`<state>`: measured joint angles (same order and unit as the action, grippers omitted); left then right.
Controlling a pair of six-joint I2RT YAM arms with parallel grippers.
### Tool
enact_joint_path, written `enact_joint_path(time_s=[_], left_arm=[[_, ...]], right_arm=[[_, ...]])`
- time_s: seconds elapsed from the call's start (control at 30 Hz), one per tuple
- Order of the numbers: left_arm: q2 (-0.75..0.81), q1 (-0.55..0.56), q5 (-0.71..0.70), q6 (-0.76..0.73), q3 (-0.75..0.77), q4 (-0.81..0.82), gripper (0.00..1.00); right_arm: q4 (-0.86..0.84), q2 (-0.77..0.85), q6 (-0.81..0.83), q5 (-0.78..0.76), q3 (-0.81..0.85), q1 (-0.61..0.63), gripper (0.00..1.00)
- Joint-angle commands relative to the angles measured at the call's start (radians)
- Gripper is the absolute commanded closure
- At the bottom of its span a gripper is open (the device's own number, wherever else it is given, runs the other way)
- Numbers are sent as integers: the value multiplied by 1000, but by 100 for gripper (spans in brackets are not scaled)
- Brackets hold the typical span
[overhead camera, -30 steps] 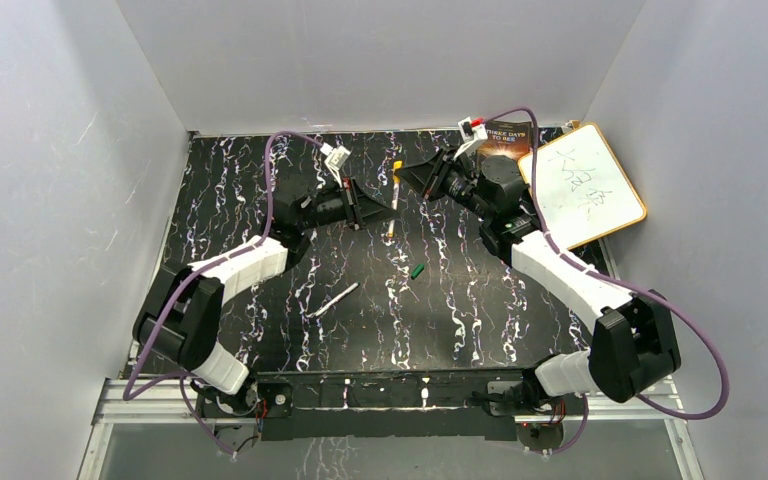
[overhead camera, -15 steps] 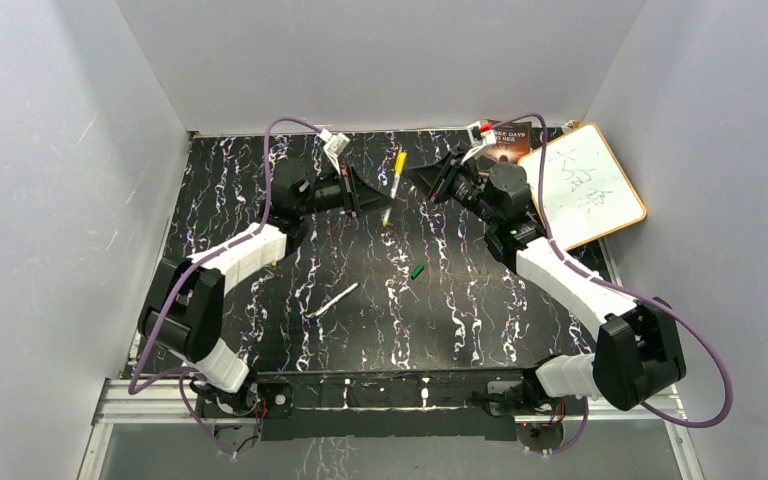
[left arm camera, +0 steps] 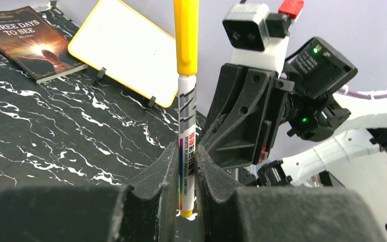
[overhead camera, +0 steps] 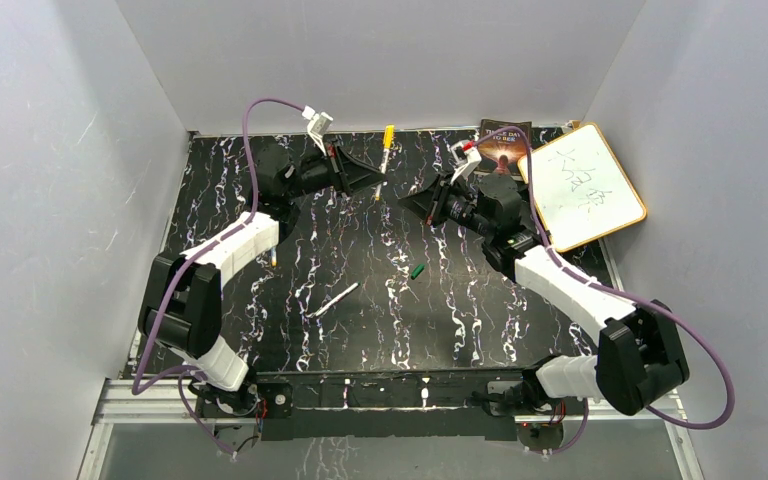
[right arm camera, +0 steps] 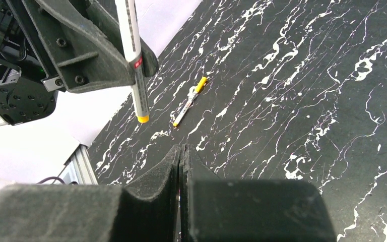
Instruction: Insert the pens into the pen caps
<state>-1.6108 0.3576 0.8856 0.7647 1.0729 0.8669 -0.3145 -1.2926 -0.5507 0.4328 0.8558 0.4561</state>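
From above, mid-frame near the top: the left gripper [overhead camera: 376, 180] is clamped on the held pen [overhead camera: 384, 155], lifted off the table [overhead camera: 460, 320] with its yellow cap [overhead camera: 388, 133] pointing to the top edge. The right gripper [overhead camera: 407, 198], just right of it, is fully closed on nothing and close to the pen but apart. That cap looks seated, so I'd say this pen is done. The smart move is to lower it flat onto bare table, then let go. Lower centre, the green cap [overhead camera: 417, 270] and the bare pen [overhead camera: 338, 298] lie apart, not yet joined.

On the left wrist view, the fingers pinch the barrel low down, pen upright, cap at the top of frame. The other arm's wrist looms just right and could knock it. The book [left arm camera: 25, 38] and whiteboard [left arm camera: 131, 55] sit upper left.

On the right wrist view, closed jaws fill the bottom centre. The held pen hangs upper left, and another capped pen [right arm camera: 188, 102] lies on the table mid-frame, so keep the set-down clear of it.
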Motion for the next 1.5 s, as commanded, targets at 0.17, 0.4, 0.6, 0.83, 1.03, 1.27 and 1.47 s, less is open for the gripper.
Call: enact_joint_path(time_s=[0.17, 0.4, 0.6, 0.83, 1.03, 1.27, 1.47], left_arm=[[93, 6, 169, -170, -26, 68, 100], [137, 6, 226, -233, -76, 122, 100], [145, 6, 223, -258, -80, 101, 100], [147, 7, 222, -249, -80, 111, 100], [136, 16, 227, -248, -68, 83, 100], [103, 15, 240, -187, -38, 86, 100], [95, 15, 232, -174, -34, 99, 100]], right_arm=[[-32, 69, 60, -105, 95, -5, 77], [-53, 57, 72, -130, 215, -14, 44], [-112, 19, 33, -48, 274, -14, 37], [-118, -56, 12, 63, 344, -12, 32], [-127, -74, 15, 95, 361, -2, 59], [-119, -97, 9, 133, 375, 4, 49], [-119, -112, 5, 145, 378, 6, 53]])
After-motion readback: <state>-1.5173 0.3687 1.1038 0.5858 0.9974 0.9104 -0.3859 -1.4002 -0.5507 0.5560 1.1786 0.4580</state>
